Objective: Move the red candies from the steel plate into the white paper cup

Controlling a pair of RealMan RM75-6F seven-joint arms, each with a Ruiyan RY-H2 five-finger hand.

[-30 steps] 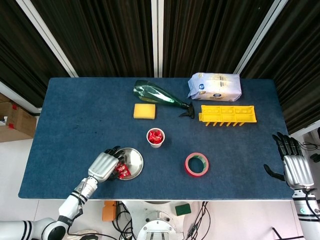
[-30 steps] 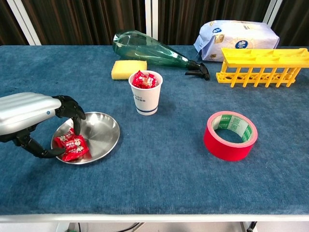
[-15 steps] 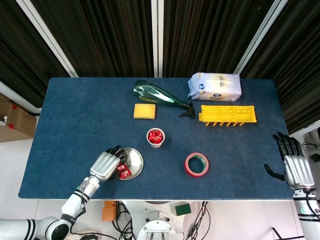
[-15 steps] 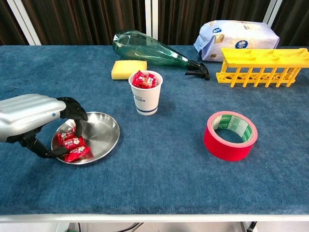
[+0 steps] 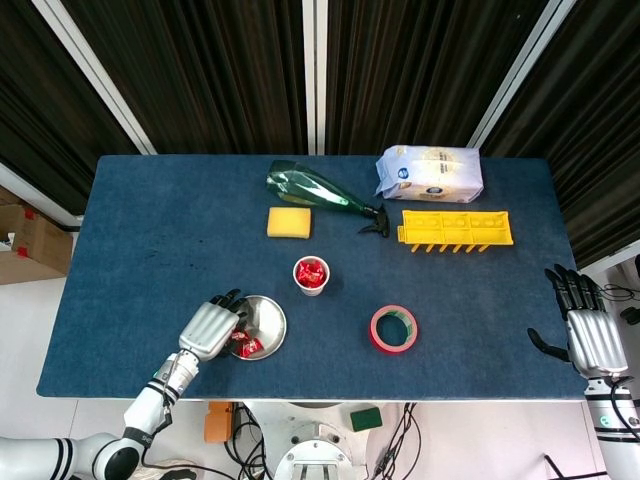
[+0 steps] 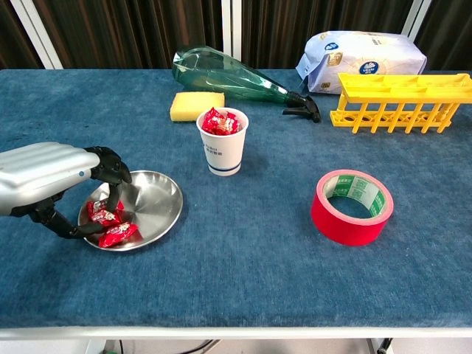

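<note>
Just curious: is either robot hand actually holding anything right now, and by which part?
The left robot hand pinches a red candy by its wrapper, still on the steel plate. The right robot hand holds nothing.

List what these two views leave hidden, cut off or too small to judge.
- Whether the left robot hand grips a candy: its fingers cover the contact in both views.
- How many candies fill the cup: only the top layer shows.
- Right robot hand: absent from the chest view, small at the head view's edge.
- Print on the bag: too small.
</note>
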